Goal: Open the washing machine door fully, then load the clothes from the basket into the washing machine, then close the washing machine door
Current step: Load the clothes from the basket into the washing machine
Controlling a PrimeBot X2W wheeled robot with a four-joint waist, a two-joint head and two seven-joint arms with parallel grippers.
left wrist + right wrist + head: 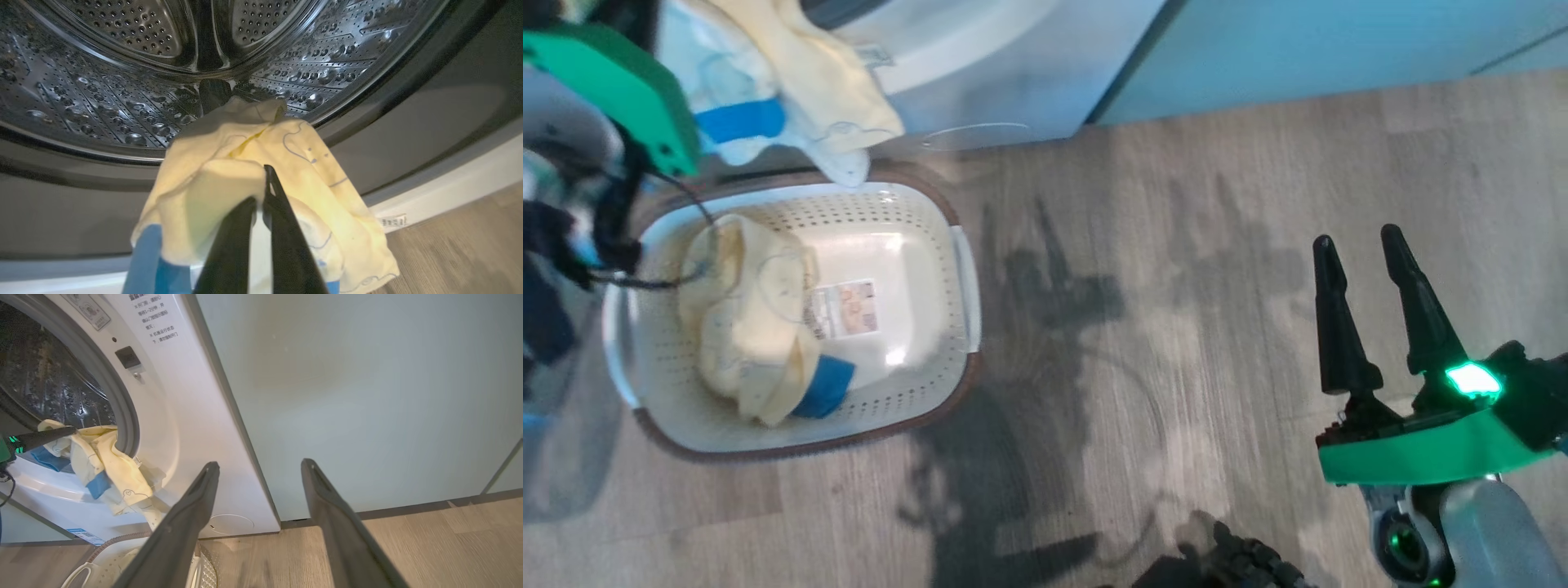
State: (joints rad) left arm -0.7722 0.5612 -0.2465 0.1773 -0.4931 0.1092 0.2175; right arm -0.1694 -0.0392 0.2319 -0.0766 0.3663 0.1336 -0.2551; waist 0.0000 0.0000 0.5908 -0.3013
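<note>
Basket [866, 211] on floor [1176, 327] before washing machine [1013, 90]; clothes [752, 327] in basket, garment [212, 183] over machine's opening rim.

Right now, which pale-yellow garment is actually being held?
The garment hanging at the washing machine drum mouth: the left gripper has its jaws shut on it. The other garment lies loose in the basket.

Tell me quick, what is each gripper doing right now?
Left gripper: shut on a yellow garment, by the drum.
Right gripper: open, holding nothing.
</note>
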